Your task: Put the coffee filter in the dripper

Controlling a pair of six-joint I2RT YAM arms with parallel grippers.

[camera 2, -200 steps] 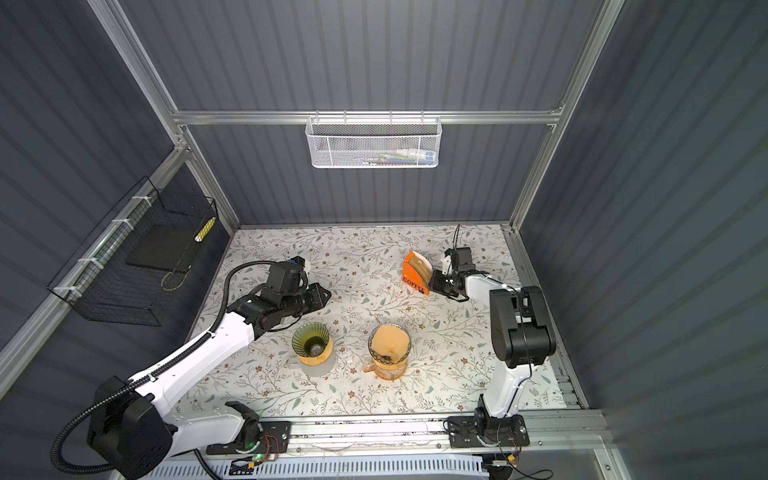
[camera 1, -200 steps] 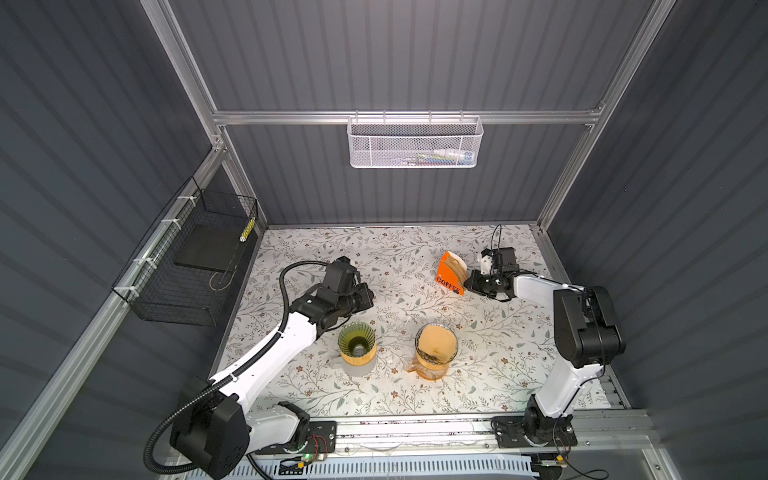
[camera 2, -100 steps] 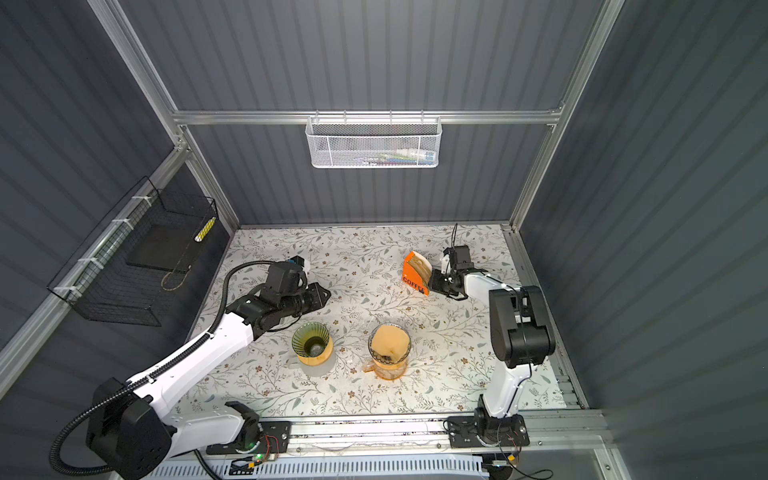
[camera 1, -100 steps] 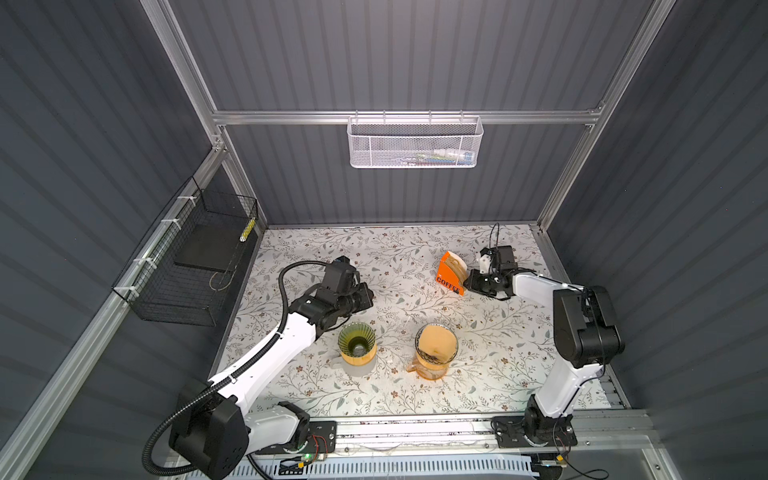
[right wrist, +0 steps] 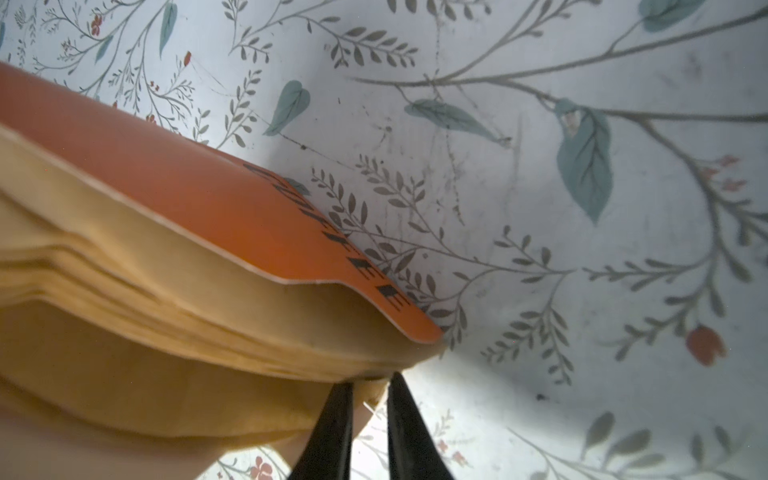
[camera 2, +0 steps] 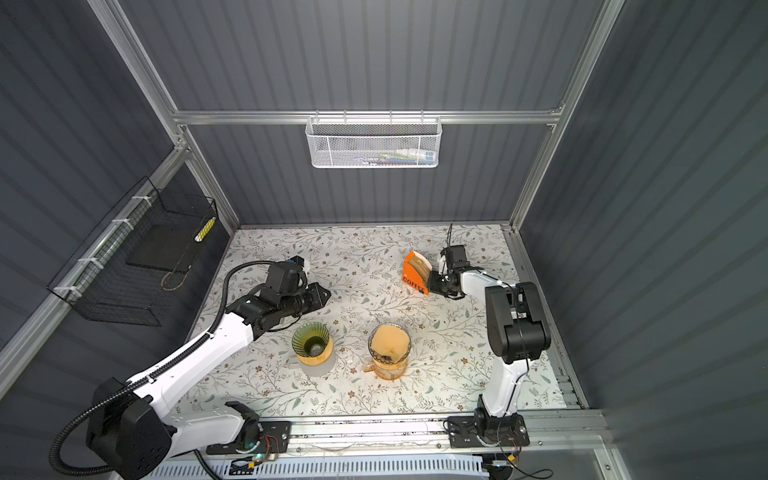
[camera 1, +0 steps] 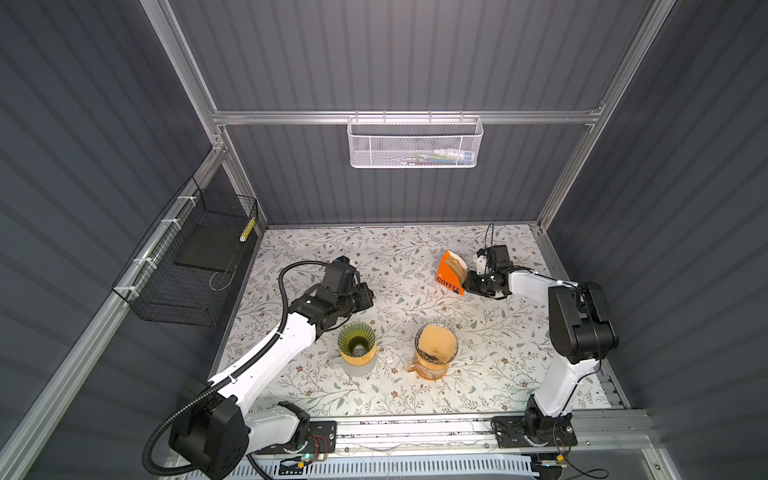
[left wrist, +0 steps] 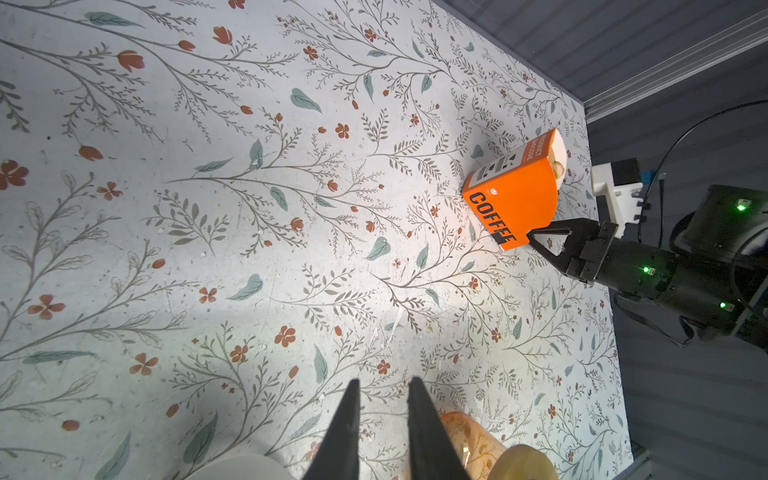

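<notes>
An orange coffee filter box (camera 1: 451, 272) lies at the back right, with a stack of brown filters (right wrist: 166, 324) showing in its open end. My right gripper (camera 1: 468, 279) is at that opening. In the right wrist view its jaws (right wrist: 371, 380) stand a narrow gap apart, with one filter's corner between the tips. A green ribbed dripper (camera 1: 356, 341) sits empty on a frosted cup. Beside it, an amber dripper (camera 1: 436, 345) on a glass server holds a brown filter. My left gripper (camera 1: 368, 296) hovers behind the green dripper, slightly open and empty (left wrist: 383, 380).
A white mesh basket (camera 1: 415, 143) hangs on the back wall and a black wire basket (camera 1: 195, 266) on the left wall. The floral table (camera 1: 399, 257) ends at a metal rail (camera 1: 415, 428) in front, where both arm bases are mounted.
</notes>
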